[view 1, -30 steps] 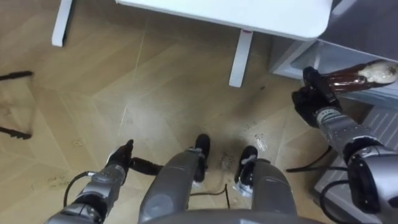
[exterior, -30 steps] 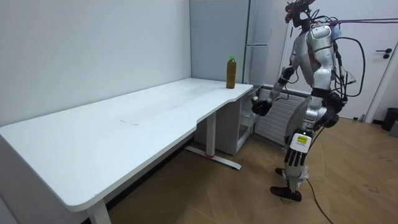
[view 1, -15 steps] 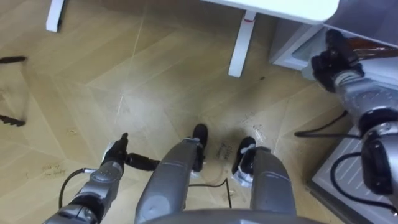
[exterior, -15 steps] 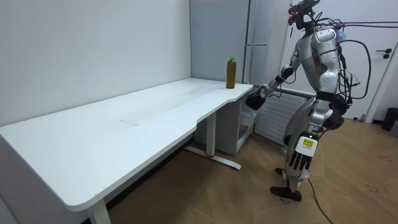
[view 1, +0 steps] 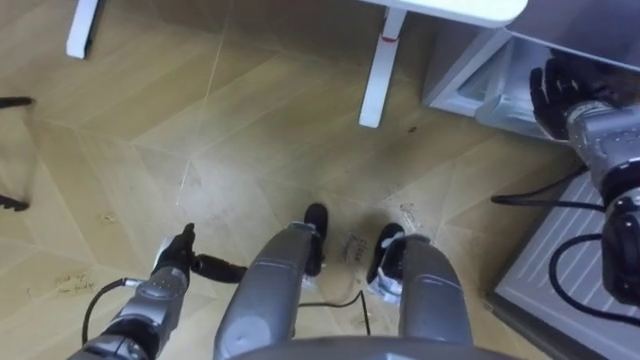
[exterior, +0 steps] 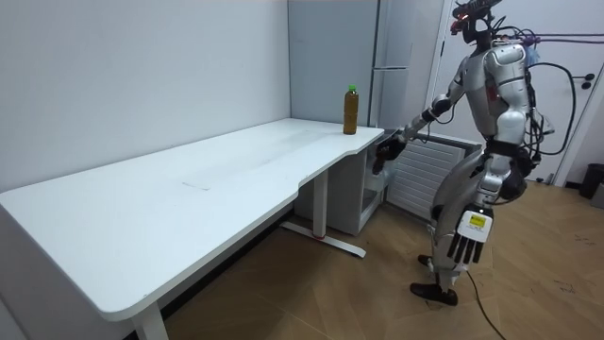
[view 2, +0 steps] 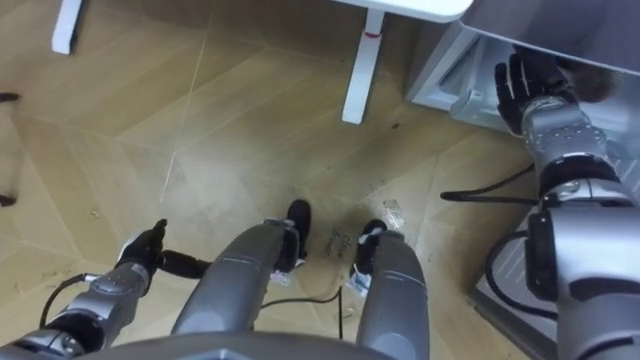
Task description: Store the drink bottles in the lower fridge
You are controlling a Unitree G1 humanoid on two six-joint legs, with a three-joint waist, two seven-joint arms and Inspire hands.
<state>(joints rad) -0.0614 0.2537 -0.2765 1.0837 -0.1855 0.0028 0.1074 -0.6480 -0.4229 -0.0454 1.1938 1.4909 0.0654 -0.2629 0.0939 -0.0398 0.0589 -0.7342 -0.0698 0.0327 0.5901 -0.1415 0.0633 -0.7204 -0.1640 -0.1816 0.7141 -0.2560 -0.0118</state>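
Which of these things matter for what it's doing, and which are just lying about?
In the job: dark brown bottle, lower fridge, right hand at its opening.
Just about: white table, left hand hanging idle.

Head stereo downward; room camera afar

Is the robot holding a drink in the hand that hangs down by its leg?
No, the left hand hangs beside its leg in the room view with straight fingers and nothing in them.
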